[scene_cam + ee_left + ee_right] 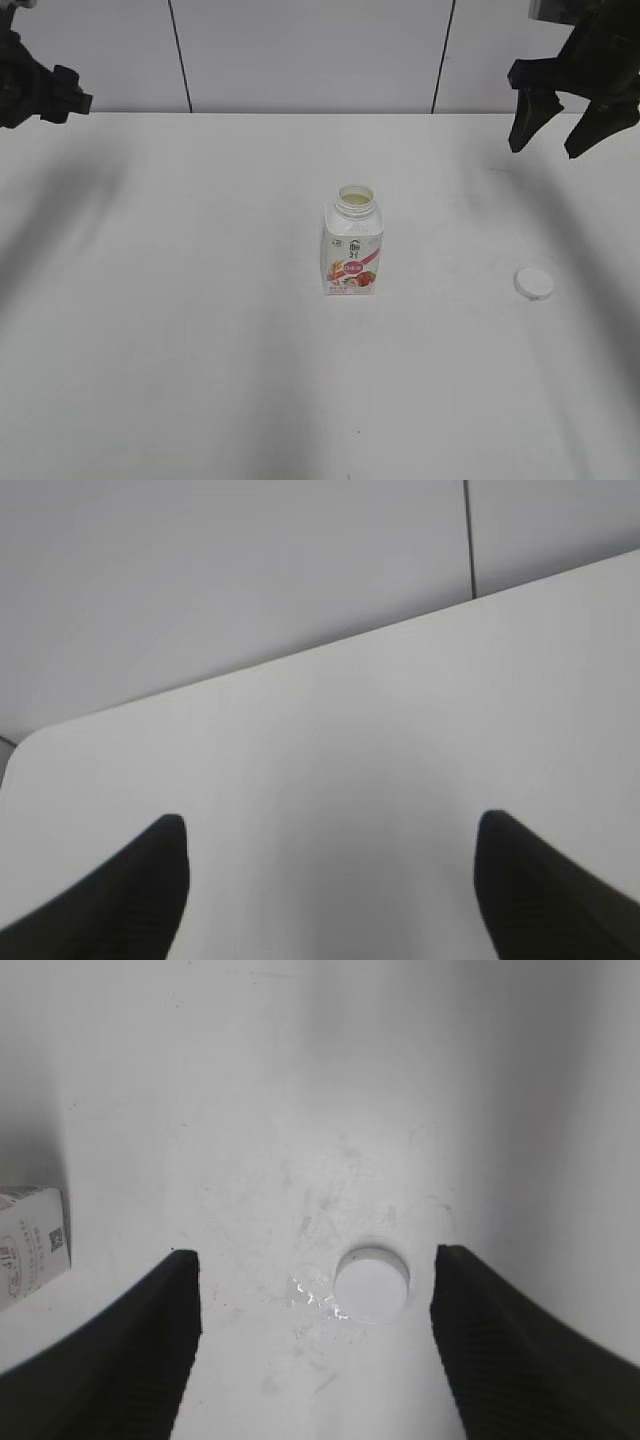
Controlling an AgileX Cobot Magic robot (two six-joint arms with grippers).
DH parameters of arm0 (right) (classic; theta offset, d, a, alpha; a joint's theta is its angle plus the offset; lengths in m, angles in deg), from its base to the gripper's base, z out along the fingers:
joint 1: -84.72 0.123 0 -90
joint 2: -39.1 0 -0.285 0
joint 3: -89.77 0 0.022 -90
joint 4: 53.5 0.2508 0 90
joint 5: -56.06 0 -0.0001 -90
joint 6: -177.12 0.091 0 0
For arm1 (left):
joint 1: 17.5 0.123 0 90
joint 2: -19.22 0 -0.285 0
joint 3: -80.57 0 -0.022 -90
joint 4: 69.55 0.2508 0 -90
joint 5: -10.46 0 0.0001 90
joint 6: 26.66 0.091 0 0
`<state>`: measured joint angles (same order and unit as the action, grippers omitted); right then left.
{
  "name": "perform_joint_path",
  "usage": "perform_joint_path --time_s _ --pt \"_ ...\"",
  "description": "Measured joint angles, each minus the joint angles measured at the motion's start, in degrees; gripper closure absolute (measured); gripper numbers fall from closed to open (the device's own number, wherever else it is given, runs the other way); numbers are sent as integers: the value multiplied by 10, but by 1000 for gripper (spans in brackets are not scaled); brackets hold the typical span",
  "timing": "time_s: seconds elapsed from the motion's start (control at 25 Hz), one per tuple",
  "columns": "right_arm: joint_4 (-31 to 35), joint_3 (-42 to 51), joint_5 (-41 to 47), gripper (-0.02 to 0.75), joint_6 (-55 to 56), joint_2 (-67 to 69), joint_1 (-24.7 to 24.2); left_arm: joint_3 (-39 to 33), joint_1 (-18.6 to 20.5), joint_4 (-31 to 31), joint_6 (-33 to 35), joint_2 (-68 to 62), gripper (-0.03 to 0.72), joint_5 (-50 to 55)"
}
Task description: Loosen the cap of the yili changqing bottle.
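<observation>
The yili changqing bottle (pixel 352 243) stands upright in the middle of the white table, its wide neck uncovered; its edge (pixel 30 1242) shows at the left of the right wrist view. The white cap (pixel 534 283) lies flat on the table to the bottle's right, apart from it. In the right wrist view the cap (pixel 372 1284) lies on the table below and between the open fingers. My right gripper (pixel 553 128) hangs open high at the back right. Only part of my left gripper (pixel 40 95) shows at the back left edge; in its wrist view the left gripper (pixel 330 830) is open over bare table.
A few small wet glints (pixel 318 1298) lie on the table just left of the cap. The white table (pixel 200 300) meets a panelled white wall (pixel 300 50) at the back; its rounded far corner (pixel 30 745) shows in the left wrist view.
</observation>
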<state>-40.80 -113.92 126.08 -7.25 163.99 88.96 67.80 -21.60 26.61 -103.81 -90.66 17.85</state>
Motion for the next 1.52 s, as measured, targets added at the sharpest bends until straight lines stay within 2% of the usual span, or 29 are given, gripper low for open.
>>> perform_joint_path --time_s 0.12,0.2,0.44,0.56,0.72,0.84,1.04,1.12,1.24,1.52 --pt "0 0 0 173 -3 0 0 -2 4 -49 4 0 150 35" --pt "0 0 0 173 -3 0 0 -2 4 -97 28 0 150 96" --pt "-1 0 0 173 -5 0 0 -2 11 -293 248 0 150 232" --pt "-1 0 0 173 -5 0 0 -2 7 -370 306 5 150 242" --pt "-1 0 0 173 -5 0 0 -2 0 -470 348 35 150 228" --pt "-1 0 0 173 -5 0 0 -2 -1 -579 405 63 150 212" --pt "-5 0 0 173 -5 0 0 -2 -1 -801 592 73 150 256" --pt "-16 0 0 173 -4 -1 0 -2 -1 -859 651 73 150 271" --pt "-33 4 0 173 -3 -11 0 -2 -1 -897 683 79 150 282" --pt "-54 40 0 173 2 -96 0 28 -2 -905 695 95 154 369"
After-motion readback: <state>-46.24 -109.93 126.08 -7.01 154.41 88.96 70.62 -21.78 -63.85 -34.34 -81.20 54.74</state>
